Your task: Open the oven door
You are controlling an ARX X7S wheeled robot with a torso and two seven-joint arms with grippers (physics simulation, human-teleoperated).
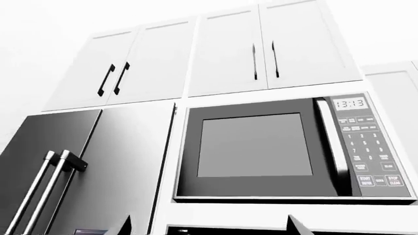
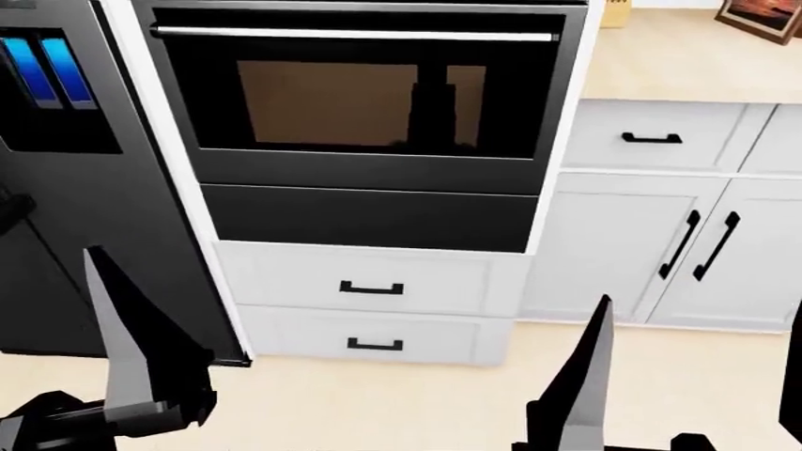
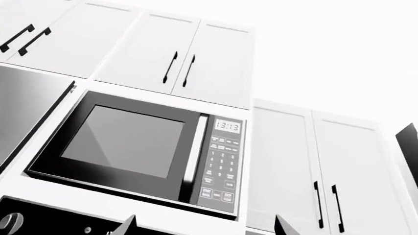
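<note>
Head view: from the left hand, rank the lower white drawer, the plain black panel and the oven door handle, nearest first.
From the left hand:
1. lower white drawer, low, just beyond it.
2. plain black panel, above the drawers.
3. oven door handle, at the top of the oven door.

I see a pale beige floor (image 2: 414, 395) running along the foot of the white lower cabinets (image 2: 652, 254), and it looks bare in my head view. To the right there is a light cream countertop (image 2: 677, 66) above a white drawer with a black handle (image 2: 652, 136). At its back edge I make out a dark wood-framed picture (image 2: 761, 14) and a small tan wooden object (image 2: 615, 12), both cut off by the frame.
</note>
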